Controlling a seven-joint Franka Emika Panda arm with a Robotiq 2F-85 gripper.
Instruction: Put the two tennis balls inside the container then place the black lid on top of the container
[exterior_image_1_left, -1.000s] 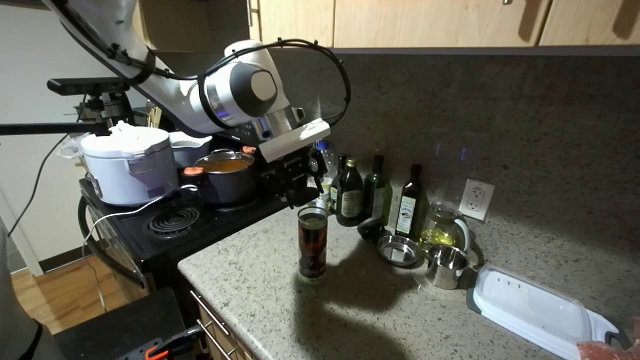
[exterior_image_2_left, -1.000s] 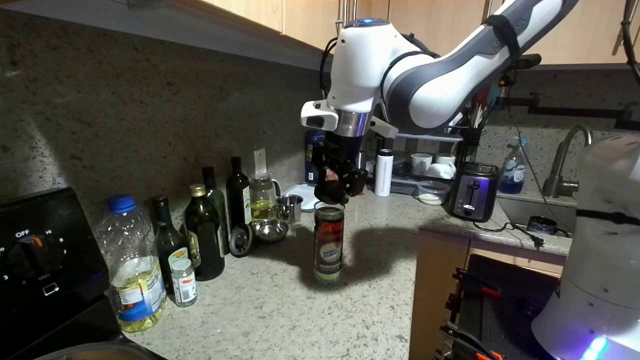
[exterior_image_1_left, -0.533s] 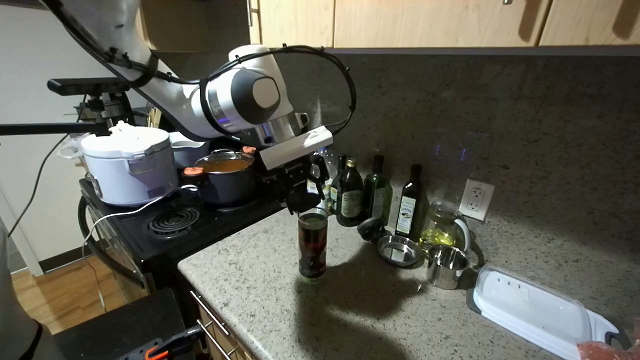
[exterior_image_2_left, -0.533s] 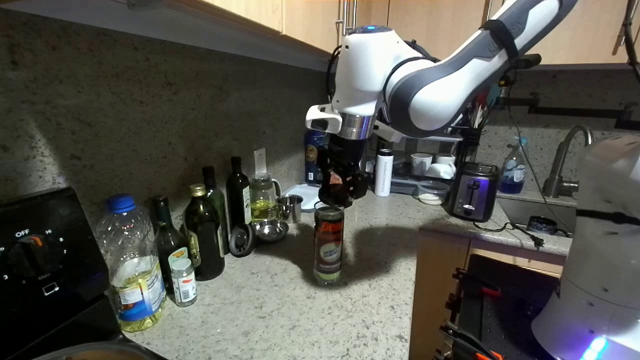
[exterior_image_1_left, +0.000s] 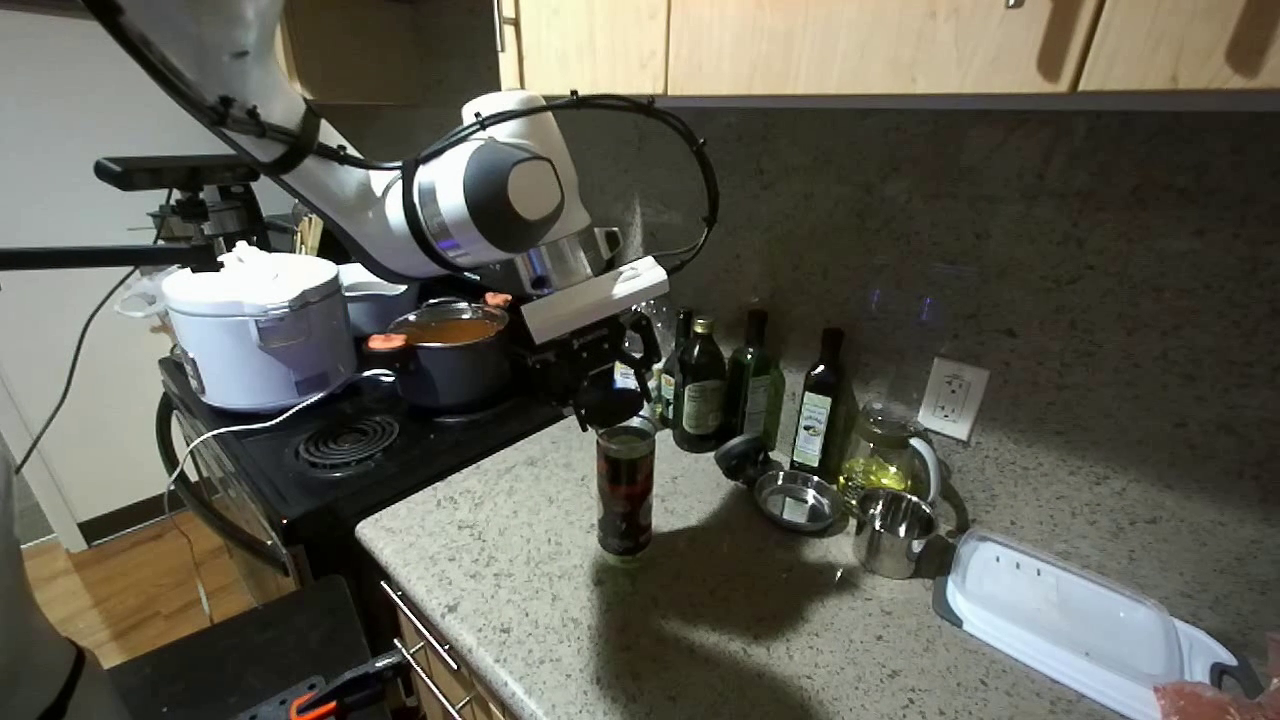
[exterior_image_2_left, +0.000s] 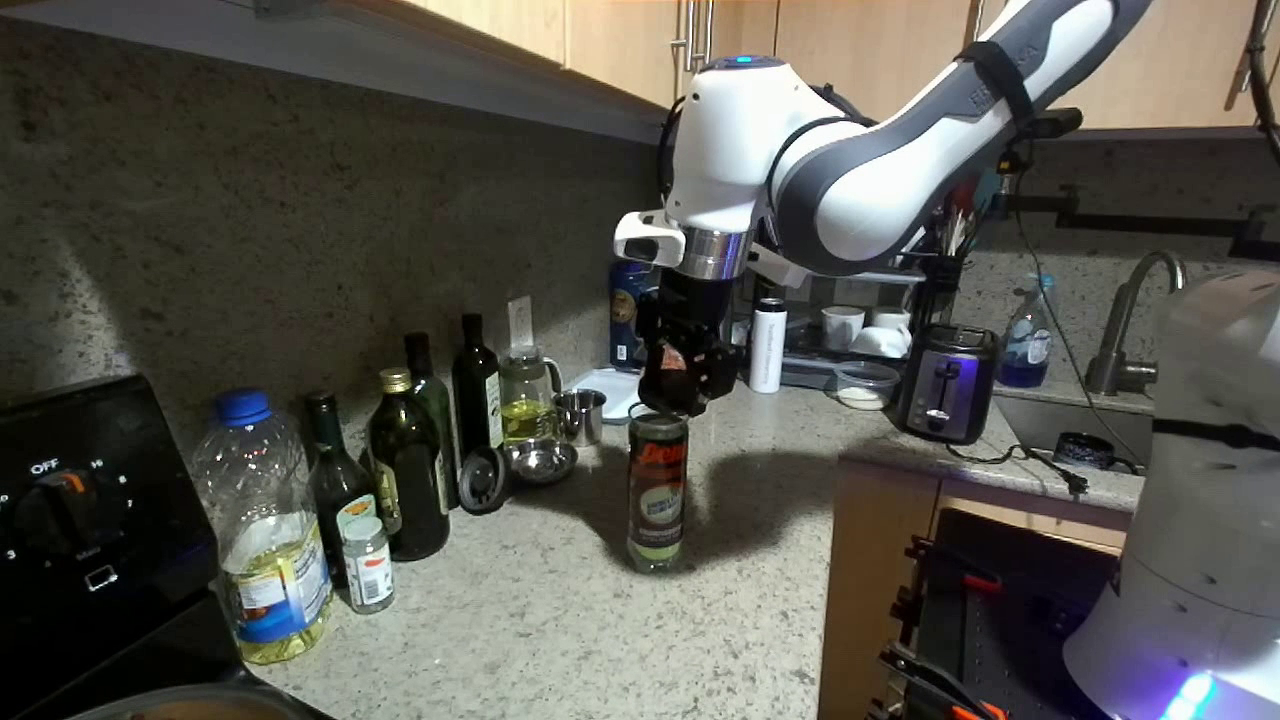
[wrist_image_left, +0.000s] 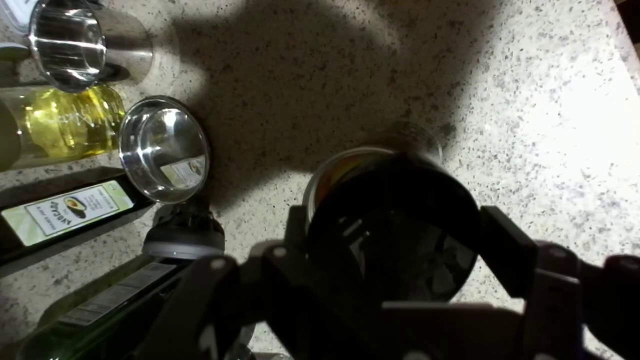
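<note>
Arching over the speckled countertop (exterior_image_1_left: 480, 570), the Franka arm (exterior_image_2_left: 735, 150) aims its Robotiq gripper (wrist_image_left: 402, 236) roughly downward, likely to cap from above. The clear tennis-ball tube (exterior_image_1_left: 626, 490) stands upright beneath, uncapped. In the wrist view the gripper grasps the black lid (wrist_image_left: 395, 220) by its edge at nine and three o'clock, presumably leaving its underside free to seat; the tube's mouth peeks out between ten and eleven o'clock, so centring seems due. Whether they touch I cannot tell. A yellow-green tennis ball (exterior_image_2_left: 655, 551) apparently fills the tube's foot; a second I cannot confirm.
</note>
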